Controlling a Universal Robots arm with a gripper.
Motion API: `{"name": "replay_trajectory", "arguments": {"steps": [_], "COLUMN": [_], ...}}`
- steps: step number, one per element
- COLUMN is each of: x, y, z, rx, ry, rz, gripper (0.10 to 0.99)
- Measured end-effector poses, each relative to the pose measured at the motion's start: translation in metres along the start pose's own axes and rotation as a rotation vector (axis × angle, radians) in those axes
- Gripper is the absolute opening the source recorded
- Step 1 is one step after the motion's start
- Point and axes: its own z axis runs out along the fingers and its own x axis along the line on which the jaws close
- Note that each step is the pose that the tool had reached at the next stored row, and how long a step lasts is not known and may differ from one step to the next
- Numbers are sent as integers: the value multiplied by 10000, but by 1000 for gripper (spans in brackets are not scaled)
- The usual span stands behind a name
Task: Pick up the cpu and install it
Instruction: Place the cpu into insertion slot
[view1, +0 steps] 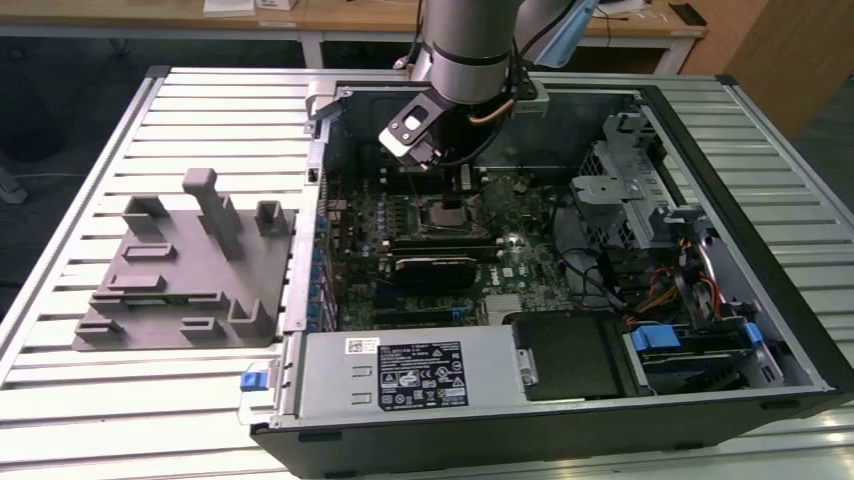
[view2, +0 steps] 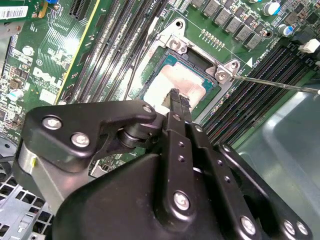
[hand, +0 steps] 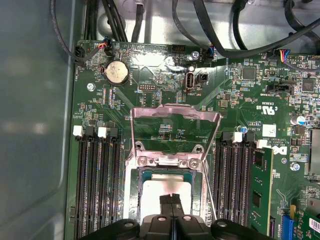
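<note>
Hanging with the hand (view2: 176, 96) closed, fingers together, the cpu (view2: 162, 81) directly beneath its tips in the open socket (view2: 173, 43). Probably light, stiff, fragile underneath; best pinched by opposite rim edges.

The cpu (hand: 167, 186) lies in the socket (hand: 170, 161), between memory slots (hand: 97, 185), beneath the gripper (hand: 171, 199).

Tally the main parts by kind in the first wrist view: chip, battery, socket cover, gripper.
cpu: 1
coin-cell battery: 1
open socket load plate: 1
gripper: 1
Total: 4
</note>
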Motion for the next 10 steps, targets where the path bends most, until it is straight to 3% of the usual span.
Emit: {"name": "replay_trajectory", "arguments": {"steps": [6,10], "x": [-1,-2], "y": [0,1], "z": [-16,-103], "rx": [2,-39], "ry": [-2,1], "rz": [0,0], "gripper": [106,106]}}
